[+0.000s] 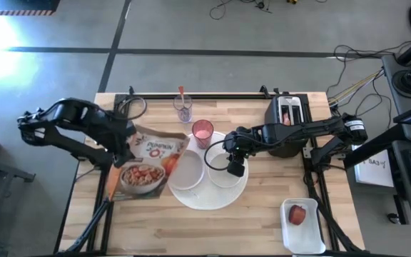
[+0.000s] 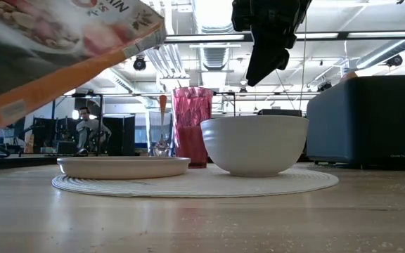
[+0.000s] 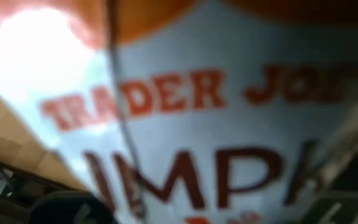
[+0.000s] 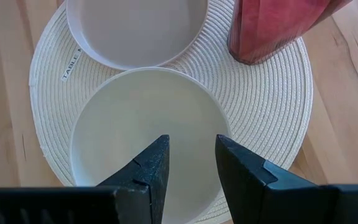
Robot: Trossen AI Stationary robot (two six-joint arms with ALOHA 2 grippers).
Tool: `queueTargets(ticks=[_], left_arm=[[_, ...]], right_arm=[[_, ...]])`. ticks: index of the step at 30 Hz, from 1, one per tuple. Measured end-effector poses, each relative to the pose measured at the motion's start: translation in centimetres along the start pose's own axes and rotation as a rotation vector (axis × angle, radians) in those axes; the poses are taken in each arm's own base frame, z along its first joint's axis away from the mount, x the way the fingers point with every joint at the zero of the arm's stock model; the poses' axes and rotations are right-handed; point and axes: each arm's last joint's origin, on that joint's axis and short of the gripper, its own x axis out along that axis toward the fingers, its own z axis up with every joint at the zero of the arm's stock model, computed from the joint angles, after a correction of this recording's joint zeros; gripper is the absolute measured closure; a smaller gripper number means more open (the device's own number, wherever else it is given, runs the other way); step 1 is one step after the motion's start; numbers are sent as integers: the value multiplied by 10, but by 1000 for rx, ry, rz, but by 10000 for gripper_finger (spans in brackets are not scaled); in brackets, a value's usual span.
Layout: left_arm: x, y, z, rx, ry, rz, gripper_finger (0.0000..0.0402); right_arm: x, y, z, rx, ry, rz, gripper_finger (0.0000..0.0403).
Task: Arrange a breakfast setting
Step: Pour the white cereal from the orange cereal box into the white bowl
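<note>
My left gripper (image 1: pixel 128 146) is shut on a cereal box (image 1: pixel 152 163), which hangs tilted over the table's left half and fills the left wrist view (image 3: pixel 216 124). A round white woven mat (image 1: pixel 212 198) carries a shallow white dish (image 1: pixel 186 171), a deeper white bowl (image 2: pixel 255 144) and a pink tumbler (image 1: pixel 203 132). My right gripper (image 4: pixel 191 168) hovers open above the deeper bowl (image 4: pixel 129 124), touching nothing. An orange-handled spoon (image 1: pixel 181 93) stands in a clear glass (image 1: pixel 184 111) behind the mat. A red apple (image 1: pixel 297 214) lies on a white tray (image 1: pixel 312 239). My left gripper holds the cereal box near its far left corner (image 1: pixel 135 139); the arm and the box hide the fingers, so the kind of hold does not show. The box is lifted clear of the table (image 2: pixel 62 42), tilted, its printed front facing up.
A black toaster (image 1: pixel 285 118) stands at the far right, close behind my right arm. The tray with the apple sits at the near right corner. Bare wood lies along the near edge (image 1: pixel 191 228). Cables and desks surround the table.
</note>
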Motion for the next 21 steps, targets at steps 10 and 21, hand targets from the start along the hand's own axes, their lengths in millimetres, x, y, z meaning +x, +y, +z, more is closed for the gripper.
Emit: queueTargets(ticks=[10,21], left_arm=[[10,-20,3,106,-67,-20,401],[24,-40,4,195,-58,-52,401]], right_arm=[[0,0,0,0,0,0,282],[0,0,0,-17,0,-1,282]])
